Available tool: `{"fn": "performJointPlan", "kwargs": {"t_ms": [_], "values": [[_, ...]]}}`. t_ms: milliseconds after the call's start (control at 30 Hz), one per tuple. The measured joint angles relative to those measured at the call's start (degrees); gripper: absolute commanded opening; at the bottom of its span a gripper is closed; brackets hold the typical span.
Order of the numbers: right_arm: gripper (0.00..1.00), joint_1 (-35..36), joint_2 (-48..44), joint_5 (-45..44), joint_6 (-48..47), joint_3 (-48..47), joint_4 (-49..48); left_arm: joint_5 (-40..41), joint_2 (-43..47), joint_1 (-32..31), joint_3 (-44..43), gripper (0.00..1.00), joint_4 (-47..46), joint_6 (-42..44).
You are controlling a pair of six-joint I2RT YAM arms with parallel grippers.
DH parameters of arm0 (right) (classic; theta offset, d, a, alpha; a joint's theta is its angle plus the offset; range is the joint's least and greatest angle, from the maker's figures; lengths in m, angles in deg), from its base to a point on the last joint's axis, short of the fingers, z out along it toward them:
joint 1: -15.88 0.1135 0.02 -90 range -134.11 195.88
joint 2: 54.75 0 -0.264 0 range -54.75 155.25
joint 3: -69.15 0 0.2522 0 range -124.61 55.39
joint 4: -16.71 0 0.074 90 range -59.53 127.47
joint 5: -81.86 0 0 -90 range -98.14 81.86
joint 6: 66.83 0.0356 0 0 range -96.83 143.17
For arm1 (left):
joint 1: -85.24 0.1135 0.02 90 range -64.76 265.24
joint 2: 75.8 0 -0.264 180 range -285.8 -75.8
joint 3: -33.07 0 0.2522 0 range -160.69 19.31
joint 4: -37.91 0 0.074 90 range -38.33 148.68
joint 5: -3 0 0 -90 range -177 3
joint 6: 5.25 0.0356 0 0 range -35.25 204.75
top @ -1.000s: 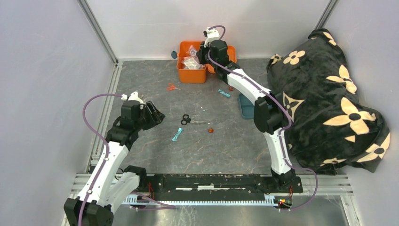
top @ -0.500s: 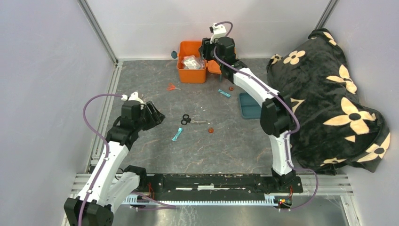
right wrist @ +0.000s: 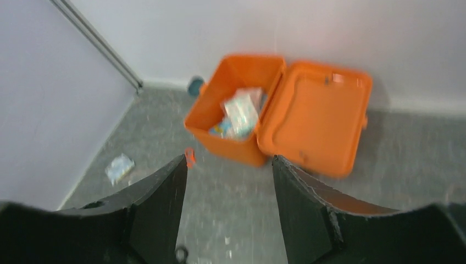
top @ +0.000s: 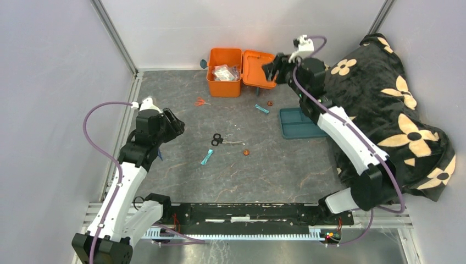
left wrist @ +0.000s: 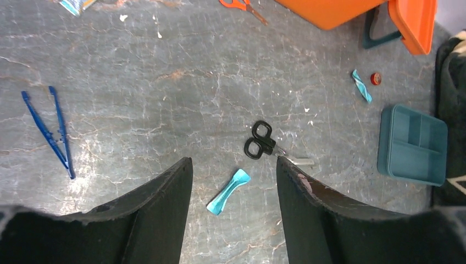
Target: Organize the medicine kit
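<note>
Medicine kit (top: 224, 73) parked at the far edge against the back wall, lid (top: 258, 69) laid flat to the right, likely to keep the box mouth free for drops from above; packets inside. Raised near the lid's right edge, right gripper (right wrist: 228, 158), jaws apart, empty. Likewise spread and holding nothing, left gripper (left wrist: 233, 160), poised to the left of scissors (left wrist: 260, 141) and teal packet (left wrist: 228, 191) — probably the next pickups. Grey marbled tabletop (top: 264, 170), pale walls (top: 55, 82), floral blanket (top: 384, 110) heaped at right.
</note>
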Motion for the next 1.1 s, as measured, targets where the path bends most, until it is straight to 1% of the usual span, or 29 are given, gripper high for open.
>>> {"fn": "performJointPlan", "kwargs": {"t_ms": [100,267,367,500,567,667,833,967,1100], "values": [[0.66,-0.5,-5.4,1.4,2.8,10.9,0.5,2.5,-0.2,0.0,-1.2,0.65,0.0,0.0],[0.68,-0.4,-9.8,2.2,3.4,21.5,5.0,5.7,-1.4,0.0,-2.2,0.68,0.1,0.0],[0.69,-0.4,-14.6,2.4,3.0,28.0,7.3,7.4,-4.2,0.0,-3.1,0.68,0.4,0.1],[0.71,-0.4,-21.8,3.5,1.6,35.5,9.2,8.1,-10.3,0.8,-4.7,0.66,-0.4,0.1],[0.71,-0.4,-23.7,3.8,0.7,37.9,10.0,7.9,-13.0,2.0,-5.1,0.63,-1.2,0.0],[0.72,-0.4,-25.5,4.5,-0.3,41.1,11.6,7.5,-16.5,4.6,-5.4,0.63,-2.8,-0.6],[0.73,-0.4,-28.8,4.5,-1.8,45.9,13.9,6.0,-18.2,10.8,-5.4,0.63,-6.9,-3.6],[0.74,-0.4,-31.7,2.8,-3.1,47.1,15.6,6.0,-20.9,14.0,-5.9,0.61,-9.2,-4.0],[0.76,-0.4,-33.0,-0.7,-3.9,47.1,16.1,5.3,-24.6,15.7,-5.9,0.61,-10.0,-4.0]]}}
